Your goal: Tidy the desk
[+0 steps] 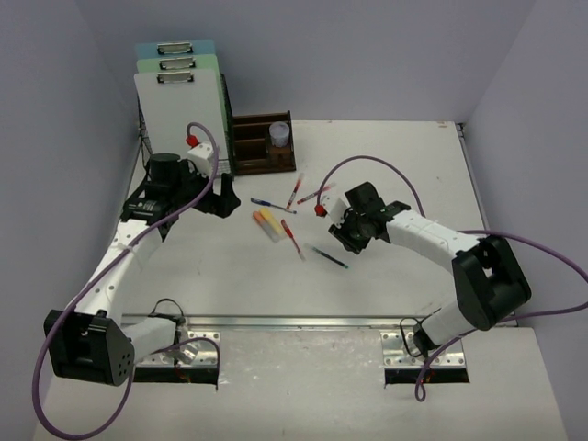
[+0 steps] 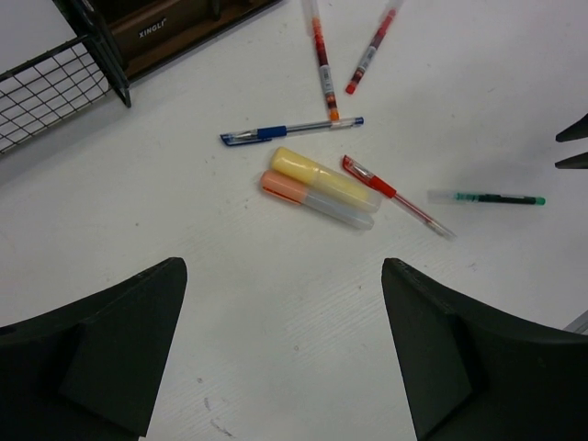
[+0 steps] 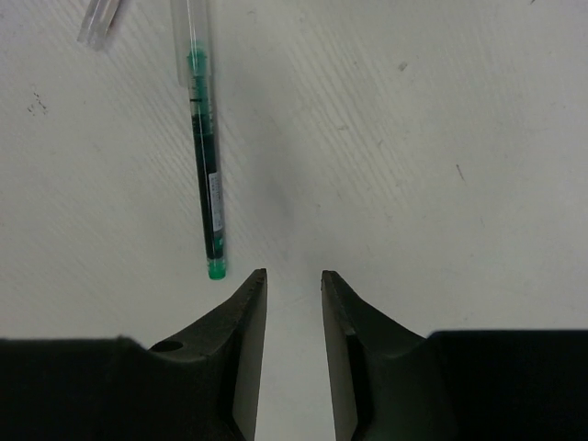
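The large flat white matte bench [image 1: 230, 276] spreads between pale lavender walls [image 1: 55, 92], the left jaws standing wide and empty above it short of a yellow highlighter [image 2: 322, 178] and an orange highlighter [image 2: 317, 200], the right jaws set at a slim empty gap just behind a green-inked clear pen [image 3: 204, 165].

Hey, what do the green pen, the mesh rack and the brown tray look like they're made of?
Green pen: clear, glossy plastic barrel; the ink tube shows through.
Rack: thin black wire grid, probably painted metal, matte.
Tray: dark brown, likely wood or wood-look board; grain too faint to tell.
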### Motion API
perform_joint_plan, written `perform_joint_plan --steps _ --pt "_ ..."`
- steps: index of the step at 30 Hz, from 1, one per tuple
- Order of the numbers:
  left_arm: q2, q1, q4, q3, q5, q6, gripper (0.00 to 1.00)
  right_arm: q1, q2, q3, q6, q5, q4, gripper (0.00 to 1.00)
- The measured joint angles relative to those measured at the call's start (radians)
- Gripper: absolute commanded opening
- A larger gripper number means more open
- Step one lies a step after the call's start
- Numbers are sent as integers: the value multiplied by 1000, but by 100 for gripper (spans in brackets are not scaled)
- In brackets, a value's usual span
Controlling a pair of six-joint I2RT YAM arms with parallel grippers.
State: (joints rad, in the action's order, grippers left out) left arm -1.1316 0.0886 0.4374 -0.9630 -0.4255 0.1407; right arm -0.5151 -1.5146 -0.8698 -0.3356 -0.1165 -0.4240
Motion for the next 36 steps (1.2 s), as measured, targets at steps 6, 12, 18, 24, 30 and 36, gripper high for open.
perform_joint_plan --steps 6,12,18,24,30,36 --pt "-10 10 -18 1 0 -20 87 -45 0 16 31 -6 19 31" --pt "-11 22 -37 16 6 -30 88 -117 -11 34 65 -15 55 31" --pt "-12 27 -46 36 7 -45 88 -172 -78 75 82 6 89 28" --pt "-12 31 -54 42 7 -49 89 -176 -134 76 82 43 157 6" --pt "-12 31 -68 58 6 -51 89 -181 -144 84 66 66 229 0" --pt "-12 31 -78 62 -5 -55 89 -181 -118 97 59 57 207 12"
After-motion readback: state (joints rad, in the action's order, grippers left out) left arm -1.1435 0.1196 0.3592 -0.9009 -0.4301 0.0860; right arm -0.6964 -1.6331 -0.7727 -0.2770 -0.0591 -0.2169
